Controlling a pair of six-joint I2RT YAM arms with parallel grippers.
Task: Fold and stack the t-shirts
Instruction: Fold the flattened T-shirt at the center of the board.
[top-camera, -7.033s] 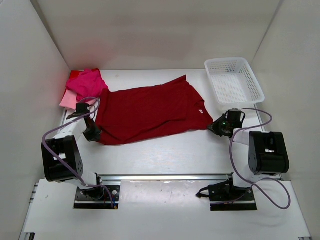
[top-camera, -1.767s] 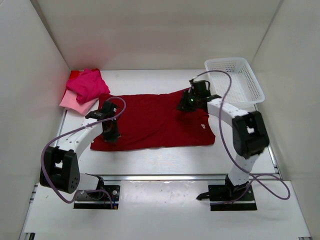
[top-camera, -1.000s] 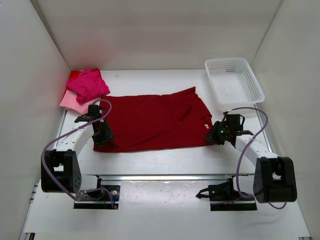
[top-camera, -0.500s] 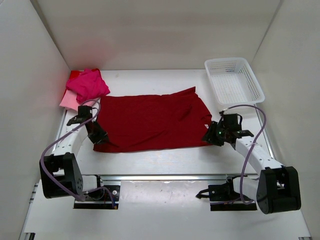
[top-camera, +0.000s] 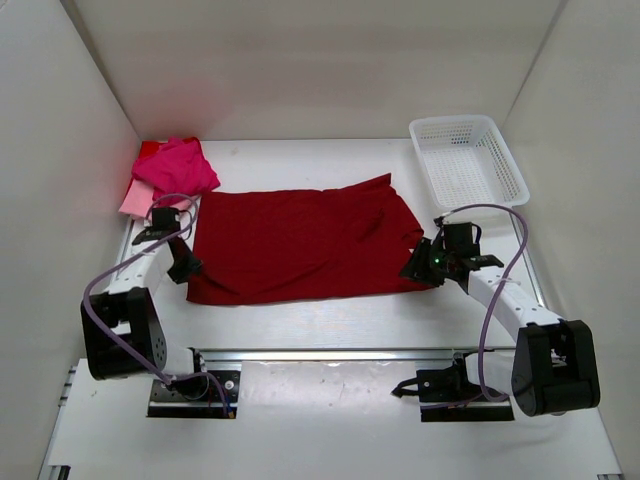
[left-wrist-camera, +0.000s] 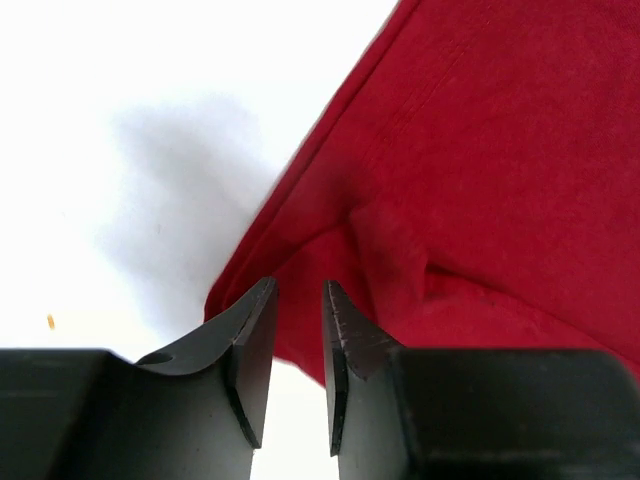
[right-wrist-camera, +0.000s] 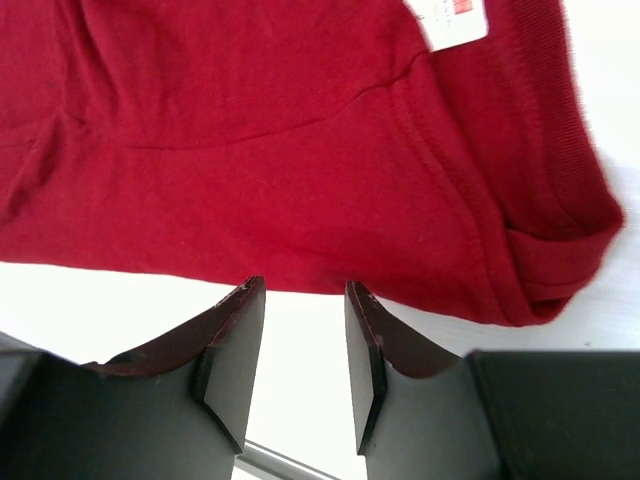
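We take the dark crimson t-shirt (top-camera: 300, 245), spread flat on the table (top-camera: 330, 315), as our landmark. Our left gripper (top-camera: 185, 268) sits low at the shirt's near left corner. Its jaws are a narrow slit apart with nothing between them. The wrist view shows the rumpled corner just beyond the tips, so we judge it is lined up to pinch there. Our right gripper (top-camera: 420, 265) sits at the shirt's near right corner, near the white label (right-wrist-camera: 448, 18), its jaws likewise apart and empty over bare table. One claw at each end should let us lift the near edge evenly for a fold. The hot pink t-shirt (top-camera: 178, 167) and pale pink t-shirt (top-camera: 135, 203) lie heaped off the crimson shirt's far left corner. The white basket (top-camera: 455, 122) stands off its far right corner.
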